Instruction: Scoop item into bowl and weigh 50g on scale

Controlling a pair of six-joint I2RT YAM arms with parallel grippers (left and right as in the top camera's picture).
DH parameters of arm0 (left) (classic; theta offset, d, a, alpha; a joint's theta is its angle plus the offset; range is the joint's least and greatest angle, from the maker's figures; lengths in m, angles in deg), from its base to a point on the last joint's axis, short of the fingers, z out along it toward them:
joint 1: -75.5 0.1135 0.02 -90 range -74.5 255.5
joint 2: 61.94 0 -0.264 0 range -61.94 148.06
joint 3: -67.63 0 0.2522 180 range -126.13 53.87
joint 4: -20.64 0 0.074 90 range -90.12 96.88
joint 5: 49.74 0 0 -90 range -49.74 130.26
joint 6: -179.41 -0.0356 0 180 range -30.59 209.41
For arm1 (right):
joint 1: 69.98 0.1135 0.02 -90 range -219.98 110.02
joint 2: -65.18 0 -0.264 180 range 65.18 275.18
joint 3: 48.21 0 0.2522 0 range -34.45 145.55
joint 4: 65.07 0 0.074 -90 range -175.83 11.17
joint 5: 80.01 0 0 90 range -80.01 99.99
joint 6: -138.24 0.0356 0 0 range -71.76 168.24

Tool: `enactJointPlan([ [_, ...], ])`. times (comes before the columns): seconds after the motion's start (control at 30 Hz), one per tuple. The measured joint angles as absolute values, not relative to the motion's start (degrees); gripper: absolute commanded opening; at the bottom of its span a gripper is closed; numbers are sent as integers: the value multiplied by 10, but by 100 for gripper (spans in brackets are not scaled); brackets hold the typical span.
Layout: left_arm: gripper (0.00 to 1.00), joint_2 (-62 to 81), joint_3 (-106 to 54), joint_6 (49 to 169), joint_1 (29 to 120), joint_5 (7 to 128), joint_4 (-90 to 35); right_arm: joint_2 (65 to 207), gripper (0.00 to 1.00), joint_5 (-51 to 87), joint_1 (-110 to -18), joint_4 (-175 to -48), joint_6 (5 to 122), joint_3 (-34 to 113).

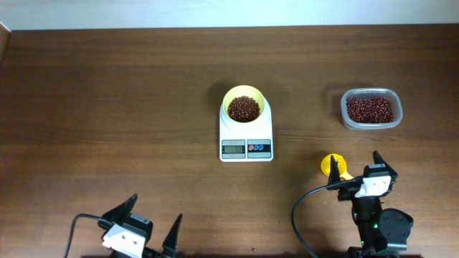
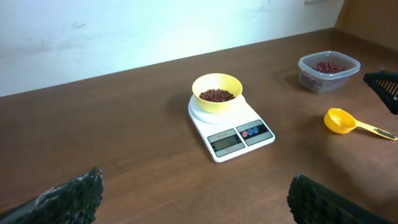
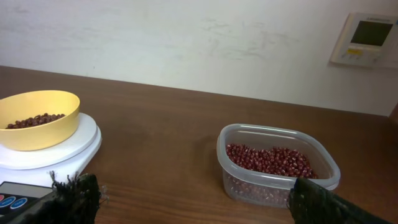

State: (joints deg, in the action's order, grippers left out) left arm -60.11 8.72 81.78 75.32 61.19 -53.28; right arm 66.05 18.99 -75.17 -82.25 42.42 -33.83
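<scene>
The pale-yellow bowl (image 1: 244,105) stands on the white scale (image 1: 246,140) at the table's middle, with a heap of red-brown beans (image 1: 244,109) in it. It also shows in the left wrist view (image 2: 217,91) and the right wrist view (image 3: 37,118). More beans fill the clear container (image 1: 371,109) at the right (image 3: 277,163). The yellow scoop (image 1: 333,166) lies empty on the table, just left of my right gripper (image 1: 356,170). My right gripper is open and empty. My left gripper (image 1: 153,217) is open and empty at the front left edge.
A black cable (image 1: 305,215) loops on the table left of the right arm. A white wall panel (image 3: 364,39) hangs on the wall behind the table. Bare wood lies between the scale and the container.
</scene>
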Motion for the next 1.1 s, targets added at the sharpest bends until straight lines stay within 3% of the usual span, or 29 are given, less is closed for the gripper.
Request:
enactJointPlan([
  [0.23,99,-611,123,829,753,591,-459,660,99,190,-752,-823,424,-338],
  [0.7,99,-614,440,871,753,517,-30,660,99,190,-752,-823,424,-338],
  [1.1,99,-614,515,871,753,514,51,660,99,190,-752,-823,424,-338],
])
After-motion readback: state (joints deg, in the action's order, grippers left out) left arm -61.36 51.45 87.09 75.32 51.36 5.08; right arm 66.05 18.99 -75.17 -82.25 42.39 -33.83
